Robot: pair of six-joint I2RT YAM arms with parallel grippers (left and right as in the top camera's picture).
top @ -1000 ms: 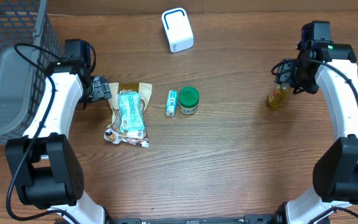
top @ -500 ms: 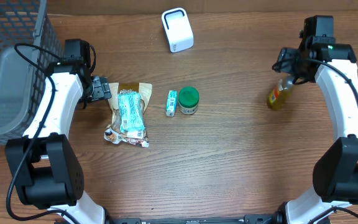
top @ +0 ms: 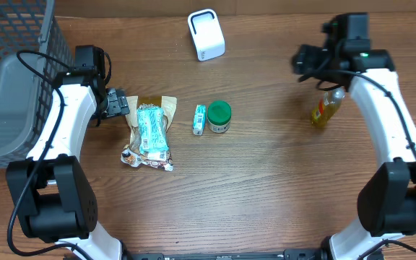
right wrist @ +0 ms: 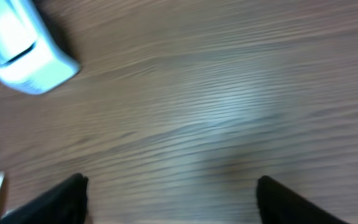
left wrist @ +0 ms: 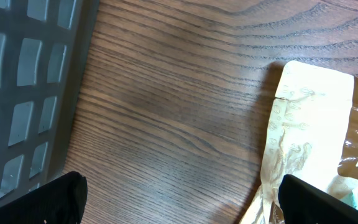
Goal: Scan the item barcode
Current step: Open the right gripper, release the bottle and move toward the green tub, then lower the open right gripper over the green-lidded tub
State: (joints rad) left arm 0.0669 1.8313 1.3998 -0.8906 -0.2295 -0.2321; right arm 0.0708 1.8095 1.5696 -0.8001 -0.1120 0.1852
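Note:
A white barcode scanner [top: 206, 34] stands at the back middle of the table and shows at the top left of the right wrist view [right wrist: 23, 56]. A small yellow bottle [top: 323, 110] rests on the table at the right. My right gripper [top: 300, 59] hovers open left of and behind the bottle, nothing between its fingers [right wrist: 169, 202]. A beige snack bag [top: 148, 133] lies at the left, with a small box [top: 199, 119] and a green-lidded jar [top: 219, 116] beside it. My left gripper [top: 123, 105] stands open at the bag's upper left corner [left wrist: 309, 118], holding nothing [left wrist: 182, 202].
A grey plastic basket [top: 9, 72] fills the far left, and its wall [left wrist: 23, 87] runs close to my left fingers. Bare wood lies between the jar and the bottle and along the table's front.
My right gripper has opened wider and swung left, away from the yellow bottle toward the scanner. The bottle stays on the table. The left arm has not moved.

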